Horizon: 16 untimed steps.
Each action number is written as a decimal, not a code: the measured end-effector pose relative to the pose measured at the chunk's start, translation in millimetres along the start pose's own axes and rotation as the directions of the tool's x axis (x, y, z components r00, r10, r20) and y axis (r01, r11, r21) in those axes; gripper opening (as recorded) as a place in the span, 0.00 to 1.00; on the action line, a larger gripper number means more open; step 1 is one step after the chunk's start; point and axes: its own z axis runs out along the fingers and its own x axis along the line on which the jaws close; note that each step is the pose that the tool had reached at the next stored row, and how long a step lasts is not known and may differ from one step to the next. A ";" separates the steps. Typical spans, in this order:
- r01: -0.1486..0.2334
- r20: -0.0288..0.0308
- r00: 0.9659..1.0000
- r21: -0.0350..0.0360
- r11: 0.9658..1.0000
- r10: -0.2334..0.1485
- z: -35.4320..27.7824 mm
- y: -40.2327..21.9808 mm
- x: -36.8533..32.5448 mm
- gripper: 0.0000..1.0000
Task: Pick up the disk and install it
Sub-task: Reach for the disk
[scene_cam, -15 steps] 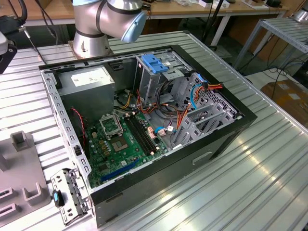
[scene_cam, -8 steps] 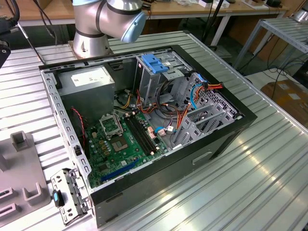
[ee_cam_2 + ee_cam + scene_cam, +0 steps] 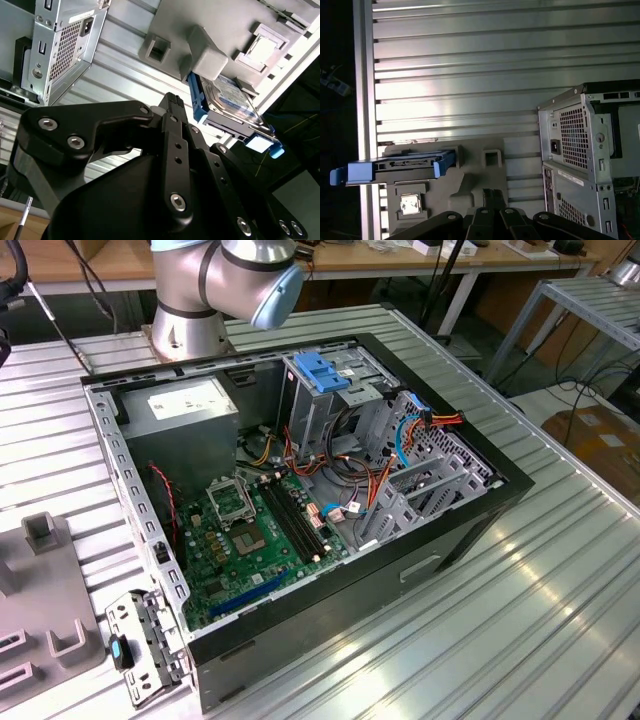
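The disk (image 3: 400,167) rests on a grey fixture plate (image 3: 475,185) on the ribbed metal bench (image 3: 470,75), at the plate's side by the bench edge, well apart from the open computer case (image 3: 300,490); the claw (image 3: 172,100) hangs near the disk without touching it, and it is closed; in the exterior view the plate lies at the exterior view's left of the case.

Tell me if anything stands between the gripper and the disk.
Nothing visible does. In the first wrist view the gripper hangs apart from the disk, which sits on the grey holder. Its raised blocks stand beside the disk, not across the open gap to it.
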 end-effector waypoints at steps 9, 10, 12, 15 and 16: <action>0.000 -0.002 1.000 0.000 1.000 0.000 0.2 -0.6 8.0 0.11; 0.000 -0.002 1.000 0.000 1.000 0.000 0.3 -0.7 8.7 0.11; 0.000 -0.002 1.000 0.000 1.000 0.000 0.4 -0.9 11.3 0.11; 0.000 -0.003 1.000 0.000 1.000 0.000 0.5 -1.2 15.1 0.11; 0.000 -0.003 1.000 0.000 1.000 0.000 0.5 -1.3 16.4 0.11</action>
